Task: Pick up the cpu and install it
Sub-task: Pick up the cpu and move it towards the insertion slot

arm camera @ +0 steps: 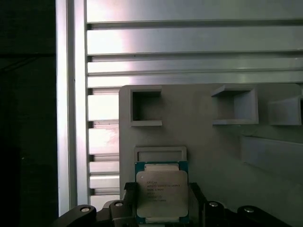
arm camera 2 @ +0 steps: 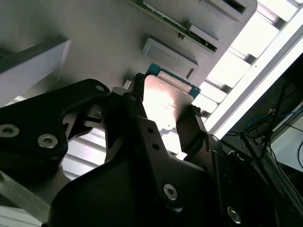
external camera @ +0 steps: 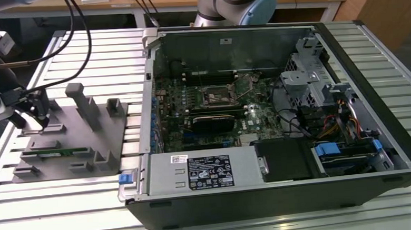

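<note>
The cpu (arm camera: 162,191) (arm camera 2: 166,101), a small square chip with a pale silver top and green rim, sits between my black fingers in both wrist views. My gripper (external camera: 33,123) (arm camera: 162,201) (arm camera 2: 163,118) is shut on it, one finger (arm camera: 129,198) on each side. It hangs just over the grey plastic tray (external camera: 105,138) at the exterior view's left, beside a shallow square recess (arm camera: 160,152) in the tray. The open computer case (external camera: 280,185) lies to the right, with the motherboard's square socket (external camera: 215,96) near its middle.
Upright grey posts (external camera: 85,103) stand on the tray close to my gripper. A long green circuit strip (external camera: 56,152) lies in the tray's front part. Inside the case are a black ridged block (external camera: 209,122), drive cages (external camera: 309,78) and cables. Slatted aluminium table (external camera: 56,207) all round.
</note>
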